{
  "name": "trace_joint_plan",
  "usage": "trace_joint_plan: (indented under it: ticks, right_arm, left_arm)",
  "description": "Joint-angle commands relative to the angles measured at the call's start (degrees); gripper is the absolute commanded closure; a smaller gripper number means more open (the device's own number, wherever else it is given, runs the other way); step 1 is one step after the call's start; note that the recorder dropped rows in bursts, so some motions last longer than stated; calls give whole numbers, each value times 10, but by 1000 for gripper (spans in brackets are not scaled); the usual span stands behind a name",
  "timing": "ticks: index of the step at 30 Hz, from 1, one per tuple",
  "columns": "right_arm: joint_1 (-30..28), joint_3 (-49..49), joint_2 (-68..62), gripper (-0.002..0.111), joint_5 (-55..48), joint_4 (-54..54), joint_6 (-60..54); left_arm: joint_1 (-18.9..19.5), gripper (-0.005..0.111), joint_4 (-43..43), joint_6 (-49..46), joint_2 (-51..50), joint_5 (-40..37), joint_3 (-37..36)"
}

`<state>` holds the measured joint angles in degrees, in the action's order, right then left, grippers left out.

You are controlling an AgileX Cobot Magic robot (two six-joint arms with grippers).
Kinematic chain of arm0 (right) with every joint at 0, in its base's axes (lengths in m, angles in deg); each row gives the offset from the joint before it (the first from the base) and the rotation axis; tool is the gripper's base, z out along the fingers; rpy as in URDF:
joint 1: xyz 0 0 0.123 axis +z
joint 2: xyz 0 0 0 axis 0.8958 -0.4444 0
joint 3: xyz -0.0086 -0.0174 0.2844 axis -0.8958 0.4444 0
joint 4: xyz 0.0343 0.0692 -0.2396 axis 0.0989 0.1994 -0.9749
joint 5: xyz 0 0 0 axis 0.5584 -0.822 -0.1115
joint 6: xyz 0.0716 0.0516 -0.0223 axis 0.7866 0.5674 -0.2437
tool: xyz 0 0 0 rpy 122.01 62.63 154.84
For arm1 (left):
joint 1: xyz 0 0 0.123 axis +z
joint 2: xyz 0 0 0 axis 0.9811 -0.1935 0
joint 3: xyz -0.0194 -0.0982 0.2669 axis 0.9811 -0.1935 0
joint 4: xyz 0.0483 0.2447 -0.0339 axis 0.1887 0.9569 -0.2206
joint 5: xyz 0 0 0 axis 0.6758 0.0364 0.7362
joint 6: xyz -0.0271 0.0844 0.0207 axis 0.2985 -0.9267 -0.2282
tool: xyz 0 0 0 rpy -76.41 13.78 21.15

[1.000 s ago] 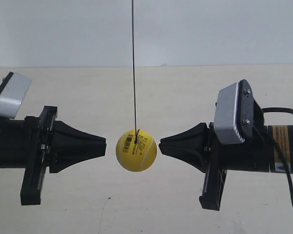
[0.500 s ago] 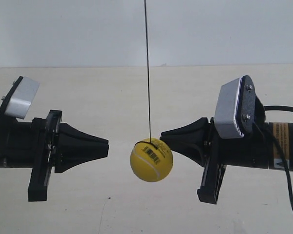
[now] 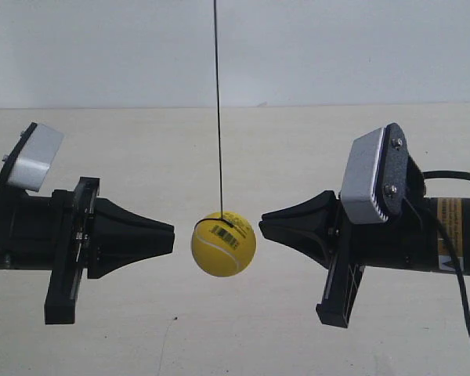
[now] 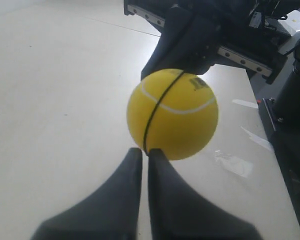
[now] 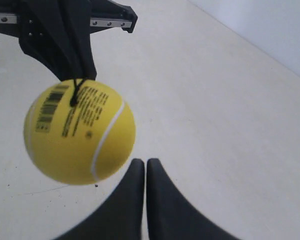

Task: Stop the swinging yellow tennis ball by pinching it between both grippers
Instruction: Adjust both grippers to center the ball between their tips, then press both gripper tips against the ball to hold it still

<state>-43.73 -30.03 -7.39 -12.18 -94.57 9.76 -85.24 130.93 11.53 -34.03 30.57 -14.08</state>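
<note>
one yellow tennis ball (image 3: pixel 223 244) hangs on one black string (image 3: pixel 218 110) above the worktop (image 3: pixel 258 157), between two tools. the left tool (image 4: pixel 144 150) and the right tool (image 5: pixel 141 161) are both closed, holding nothing, tips pointing at the ball.

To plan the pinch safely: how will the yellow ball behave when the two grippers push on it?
The yellow ball hangs free on a thin string, so it will probably swing aside from an off-centre push. It is round, and the left gripper and right gripper end in narrow wedges, so it may slip out sideways.
</note>
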Motion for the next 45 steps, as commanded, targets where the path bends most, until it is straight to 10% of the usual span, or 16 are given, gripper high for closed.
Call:
trace_joint_plan:
  ticks: [1, 45]
  right_arm:
    - [1, -3, 5, 108, -1, -2, -2]
    - [1, -3, 4, 108, 42, -54, 46]
  left_arm:
    - [-3, 102, 6, -4, -1, 7, 2]
    - [-42, 102, 7, 3, -1, 7, 19]
